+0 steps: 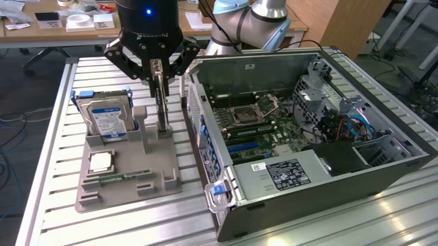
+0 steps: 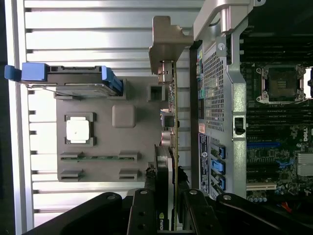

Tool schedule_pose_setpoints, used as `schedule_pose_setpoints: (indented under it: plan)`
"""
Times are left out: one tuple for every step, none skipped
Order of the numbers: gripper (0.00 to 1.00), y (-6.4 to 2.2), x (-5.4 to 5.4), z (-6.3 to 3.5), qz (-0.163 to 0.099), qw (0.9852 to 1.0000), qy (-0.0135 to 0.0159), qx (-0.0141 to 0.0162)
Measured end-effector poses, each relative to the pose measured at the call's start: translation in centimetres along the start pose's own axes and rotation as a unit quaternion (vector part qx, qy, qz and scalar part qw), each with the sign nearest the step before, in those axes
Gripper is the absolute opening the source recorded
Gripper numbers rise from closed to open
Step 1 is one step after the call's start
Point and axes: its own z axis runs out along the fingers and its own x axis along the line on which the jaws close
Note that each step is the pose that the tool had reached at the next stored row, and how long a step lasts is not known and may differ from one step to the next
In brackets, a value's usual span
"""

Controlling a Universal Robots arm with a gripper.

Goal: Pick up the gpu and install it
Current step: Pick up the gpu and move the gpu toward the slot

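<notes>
gpu [image 1: 161, 105], a thin green circuit-board card with a black cooler block and a silver metal end bracket, stands upright on edge in a slot of the grey plastic parts holder [image 1: 157, 179]. It is directly under the black multi-link gripper [image 1: 157, 77], and the fingers are pinching its top edge from both sides. The wrist view shows the same thing: the gpu [image 2: 171, 147] is edge-on, clamped between the gripper [image 2: 167, 215] fingers [image 2: 142, 215], with the bracket end pointing away from the camera. Can't tell if the card's lower edge is clear of the slot. The holder [image 2: 142, 147] sits on the slatted aluminium table [image 1: 102, 225]. Beside the card on the holder are the blue-labelled silver hard drive [image 1: 106, 120], also upright, a square silver CPU chip [image 1: 101, 162] and a narrow green RAM stick [image 1: 123, 178]. The open dark grey PC case [image 1: 308, 205] lies just beside the holder on the exterior view's right, with the green motherboard [image 1: 260, 123] exposed.
</notes>
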Motion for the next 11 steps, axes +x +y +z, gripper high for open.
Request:
schedule_pose_setpoints:
  plan:
    - [0.27, 0.0, 0.0, 0.0, 0.0, 1.0, 0.0, 0.0]
    - [0.27, 0.0, 0.0, -0.01, 0.0, 1.0, 0.0, 0.0]
    - [0.27, 0.0, 0.0, -0.05, 0.0, 1.0, 0.0001, 0.0001]
    - [0.27, 0.0, 0.0, -0.13, 0.0, 1.0, 0.0002, 0.0001]
    - [0.27, 0.01, -0.01, -0.22, 0.0, 1.0, 0.0001, 0.0001]
    - [0.27, 0.01, -0.01, -0.33, 0.0, 1.0, 0.0001, 0.0001]
    - [0.27, 0.02, -0.01, -0.43, 0.0, 1.0, 0.0001, 0.0001]
    - [0.27, 0.02, -0.01, -0.53, 0.0, 1.0, 0.0, 0.0001]
    - [0.27, 0.03, -0.01, -0.63, 0.0, 1.0, 0.0, 0.0]
    - [0.27, 0.03, -0.02, -0.74, 0.0, 1.0, 0.0, 0.0]
    - [0.27, 0.04, -0.02, -0.87, 0.0, 1.0, 0.0001, 0.0001]
